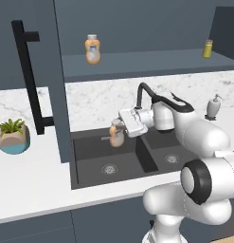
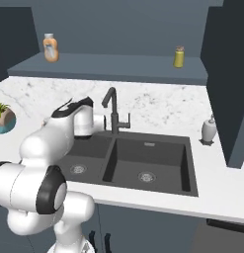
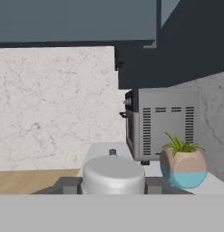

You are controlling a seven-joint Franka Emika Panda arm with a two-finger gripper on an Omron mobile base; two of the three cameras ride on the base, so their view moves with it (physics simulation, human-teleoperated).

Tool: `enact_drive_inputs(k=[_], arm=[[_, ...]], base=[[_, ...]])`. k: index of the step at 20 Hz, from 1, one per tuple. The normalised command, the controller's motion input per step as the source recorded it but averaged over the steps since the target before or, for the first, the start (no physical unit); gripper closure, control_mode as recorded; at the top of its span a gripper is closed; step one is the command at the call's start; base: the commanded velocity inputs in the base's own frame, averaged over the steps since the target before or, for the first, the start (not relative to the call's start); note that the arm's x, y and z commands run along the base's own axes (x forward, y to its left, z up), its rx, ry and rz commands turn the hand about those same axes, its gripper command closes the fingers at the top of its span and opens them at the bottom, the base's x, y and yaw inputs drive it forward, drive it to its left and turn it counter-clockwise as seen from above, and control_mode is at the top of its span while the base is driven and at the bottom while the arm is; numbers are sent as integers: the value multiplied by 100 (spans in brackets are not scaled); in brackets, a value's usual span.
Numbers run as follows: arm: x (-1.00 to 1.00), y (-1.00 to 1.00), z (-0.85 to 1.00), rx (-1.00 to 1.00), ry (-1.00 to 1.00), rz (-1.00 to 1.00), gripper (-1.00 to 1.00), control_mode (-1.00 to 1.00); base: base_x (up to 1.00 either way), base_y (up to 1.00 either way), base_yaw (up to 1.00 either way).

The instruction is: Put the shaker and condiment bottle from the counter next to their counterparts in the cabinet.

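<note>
One of two items is in hand, none placed yet, as I judge it.

Cabinet (image 1: 137,61): door swung open with the bar handle toward me. On the shelf stand the counterparts, the orange look-alike bottle (image 1: 93,49) toward the left and the yellow-green shaker (image 1: 208,49) far right, well apart. Bare shelf beside each, so both drop spots look free.

Table (image 1: 28,180): white marble around a dark double sink (image 1: 132,159). On it I see a potted plant (image 1: 13,136) at left and a soap dispenser (image 1: 213,107) at right. The shaker I cannot find, so that half of the job looks untouched.

Condiment bottle (image 1: 116,134): upright, hanging over the left sink basin, off the table. In the hand view its pale cap sits between my finger tips.

Gripper (image 1: 119,129): closed down tight on the condiment bottle, wrist turned sideways, well below shelf level.

Left to do, my estimate: lift the bottle up past the shelf edge, set it just beside the orange look-alike, release, then locate the shaker and park it next to the yellow-green one.
</note>
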Motion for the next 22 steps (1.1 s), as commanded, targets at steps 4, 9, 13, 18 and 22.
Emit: enact_drive_inputs(k=[4, 9, 13, 18, 22], arm=[[12, 0, 54, 0, 8, -8, 100, -100], [2, -5, 44, 10, 10, -11, 100, -100], [0, -7, 67, 17, 6, -8, 100, -100], [5, 0, 87, 8, 2, -7, 100, -100], [19, 0, 73, 0, 1, -13, 100, -100]], base=[[0, 0, 0], [0, 0, 0], [0, 0, 0], [0, 0, 0], [0, 0, 0]])
